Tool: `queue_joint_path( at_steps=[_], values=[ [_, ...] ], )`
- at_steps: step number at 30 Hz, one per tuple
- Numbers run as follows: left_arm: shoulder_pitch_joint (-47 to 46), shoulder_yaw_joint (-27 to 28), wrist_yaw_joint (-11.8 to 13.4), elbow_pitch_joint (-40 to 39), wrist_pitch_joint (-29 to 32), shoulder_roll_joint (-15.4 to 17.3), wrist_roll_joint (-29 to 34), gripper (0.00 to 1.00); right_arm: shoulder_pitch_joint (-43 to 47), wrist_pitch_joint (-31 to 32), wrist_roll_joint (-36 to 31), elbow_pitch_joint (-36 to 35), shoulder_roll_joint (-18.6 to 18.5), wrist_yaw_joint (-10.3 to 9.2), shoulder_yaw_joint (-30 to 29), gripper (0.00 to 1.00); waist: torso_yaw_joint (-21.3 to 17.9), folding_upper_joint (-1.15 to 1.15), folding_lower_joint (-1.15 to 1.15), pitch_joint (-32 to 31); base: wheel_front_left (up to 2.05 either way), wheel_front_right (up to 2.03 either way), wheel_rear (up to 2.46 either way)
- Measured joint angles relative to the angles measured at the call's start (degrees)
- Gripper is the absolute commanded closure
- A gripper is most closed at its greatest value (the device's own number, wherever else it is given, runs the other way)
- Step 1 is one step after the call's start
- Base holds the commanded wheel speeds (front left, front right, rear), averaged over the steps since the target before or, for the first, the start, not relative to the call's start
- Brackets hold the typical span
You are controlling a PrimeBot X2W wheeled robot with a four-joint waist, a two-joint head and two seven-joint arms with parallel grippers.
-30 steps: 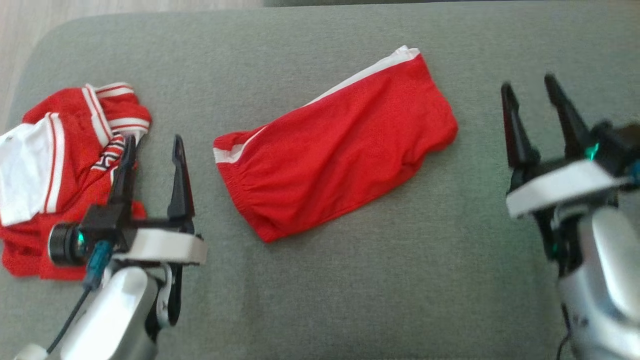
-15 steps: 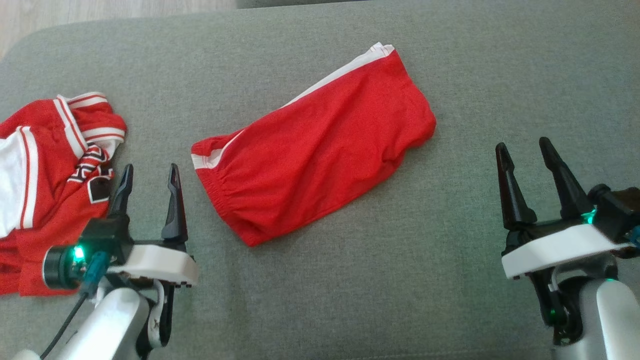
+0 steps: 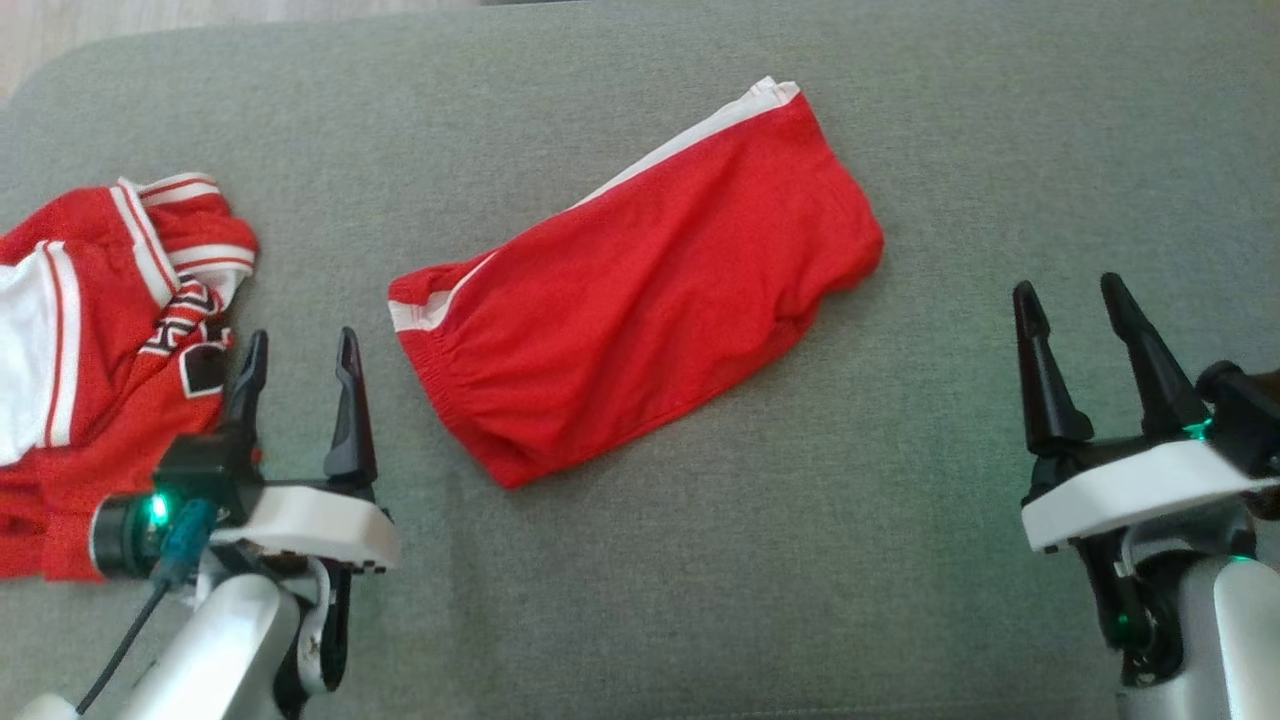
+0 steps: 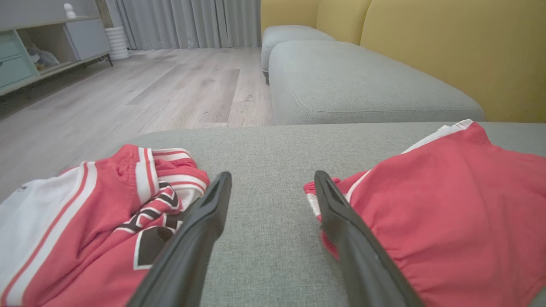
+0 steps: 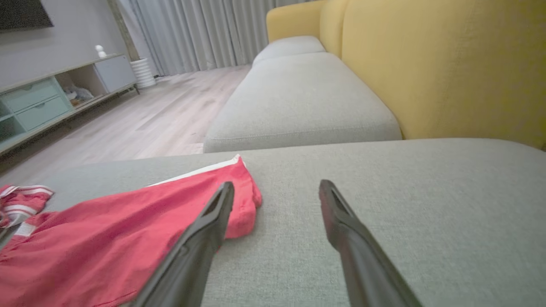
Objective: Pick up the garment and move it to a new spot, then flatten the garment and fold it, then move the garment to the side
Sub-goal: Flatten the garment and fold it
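Observation:
A red garment point(image 3: 640, 310) with a white side stripe, a pair of shorts folded in half, lies slanted in the middle of the grey cushion point(image 3: 800, 560). It also appears in the left wrist view point(image 4: 448, 213) and the right wrist view point(image 5: 106, 247). My left gripper point(image 3: 302, 340) is open and empty just left of its waistband end, fingers over bare cushion point(image 4: 273, 175). The right gripper point(image 3: 1067, 288) is open and empty, apart from the shorts on their right point(image 5: 277, 183).
A crumpled red and white jersey point(image 3: 100, 330) lies at the cushion's left end, touching my left gripper's outer finger side point(image 4: 85, 221). Beyond are another grey cushion point(image 4: 362, 85), the yellow sofa back point(image 5: 426, 64) and wooden floor point(image 4: 128, 94) past the far edge.
Both grippers have drawn back toward the near edge, the right one much more, and stayed open. The head camera shifted slightly; the shorts and jersey lie as before.

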Motion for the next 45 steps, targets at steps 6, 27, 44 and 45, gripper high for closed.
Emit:
queue_joint_path(
  at_steps=[6, 27, 44, 45],
  values=[
    [-0.91, -0.37, -0.85, -0.34, -1.70, -1.36, -0.78, 0.00, -1.83, 2.55, 1.35, 5.93, -0.46, 0.00, -1.24, 0.00, 2.28, 0.00, 0.00, 1.24, 0.00, 0.00, 0.00],
    [-9.12, -3.65, -7.61, 7.77, -6.11, -9.22, -0.27, 0.00, -27.83, 15.84, 6.65, 39.49, -7.46, 0.00, -2.44, 0.46, 16.19, 0.00, 0.00, 5.72, 0.00, 0.00, 0.00],
    [-5.91, -1.86, -7.49, 7.99, -6.62, -8.71, 0.78, 0.00, -10.63, 12.51, 4.27, 25.40, -2.64, 0.00, -6.98, 1.00, 9.92, 0.00, 0.00, 1.54, 0.00, 0.00, 0.00],
    [-5.21, -1.80, -7.36, 7.86, -6.62, -8.56, 0.78, 0.00, -8.75, 12.47, 4.28, 24.10, -2.15, 0.00, -8.04, 1.00, 9.35, 0.00, 0.00, 1.24, 0.00, 0.00, 0.00]
  ],
)
